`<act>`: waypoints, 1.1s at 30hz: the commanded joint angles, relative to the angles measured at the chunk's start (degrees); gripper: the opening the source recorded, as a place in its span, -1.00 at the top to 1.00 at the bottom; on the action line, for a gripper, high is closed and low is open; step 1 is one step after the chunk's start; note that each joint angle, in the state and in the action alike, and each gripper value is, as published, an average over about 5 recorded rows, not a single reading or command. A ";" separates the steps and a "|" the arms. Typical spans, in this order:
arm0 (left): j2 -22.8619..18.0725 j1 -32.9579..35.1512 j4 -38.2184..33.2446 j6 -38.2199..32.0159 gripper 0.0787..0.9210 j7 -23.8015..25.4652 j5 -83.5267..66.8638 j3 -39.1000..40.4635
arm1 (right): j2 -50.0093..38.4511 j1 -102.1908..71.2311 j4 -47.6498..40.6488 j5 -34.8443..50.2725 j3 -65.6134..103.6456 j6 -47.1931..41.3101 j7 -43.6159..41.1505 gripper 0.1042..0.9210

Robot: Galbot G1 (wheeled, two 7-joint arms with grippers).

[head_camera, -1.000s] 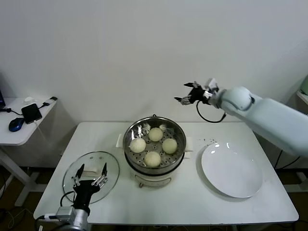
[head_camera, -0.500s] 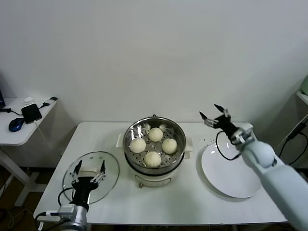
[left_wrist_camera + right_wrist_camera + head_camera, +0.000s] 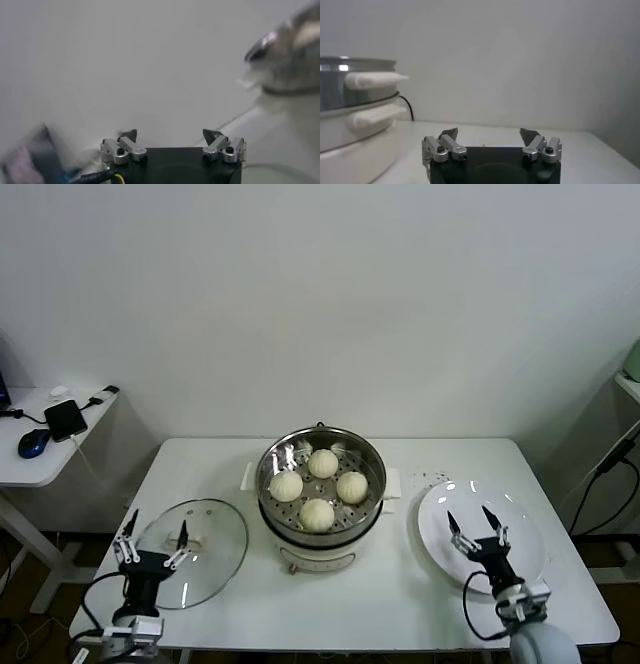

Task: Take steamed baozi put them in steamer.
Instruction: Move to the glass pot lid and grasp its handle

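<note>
A: Buns (image 3: 318,487), four of them, round, smooth and cream-white, sat on the perforated tray inside the round shiny stainless-steel steamer (image 3: 322,528) at the middle of the white table (image 3: 380,604).

B: And the right gripper (image 3: 476,528)?

A: It was low at the near right, over the flat white plate (image 3: 522,569), fingers spread wide with nothing between them. The right wrist view showed the same gap, with the steamer's steel wall (image 3: 350,90) and white side handle (image 3: 372,80) off to one side.

B: The left gripper (image 3: 153,540)?

A: Held up at the near left, over the near edge of the round glass lid (image 3: 205,549) lying flat on the table. Its fingers also stood fully apart and held nothing.

B: Anything else around?

A: A small white side table (image 3: 40,464) to the left carried a black phone (image 3: 66,419) and a blue mouse (image 3: 33,442).
</note>
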 commanded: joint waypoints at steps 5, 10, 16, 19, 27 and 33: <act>6.38 -1.21 19.08 -3.52 -0.77 -14.97 42.52 1.20 | 8.85 -7.47 4.20 -5.60 5.75 -1.76 2.91 -0.76; 5.49 -3.06 22.92 -3.83 -0.77 -14.57 43.31 1.81 | 8.74 -7.34 4.82 -5.51 6.14 -2.38 3.33 -0.76; 4.97 -5.04 24.58 -3.30 -0.77 -13.70 43.49 1.78 | 8.80 -7.00 5.25 -5.52 6.41 -2.77 3.76 -0.76; 4.70 -5.83 25.17 -3.13 -0.77 -13.26 44.00 2.01 | 8.91 -6.89 5.33 -5.48 6.50 -2.84 3.89 -0.76; 4.07 -8.85 27.07 -1.94 -0.77 -12.05 45.27 2.48 | 8.84 -7.24 5.83 -5.03 6.99 -3.05 4.00 -0.76; 3.89 -12.22 29.19 -1.27 -0.77 -10.38 44.78 2.62 | 8.79 -7.25 5.78 -4.07 7.41 -3.40 4.18 -0.76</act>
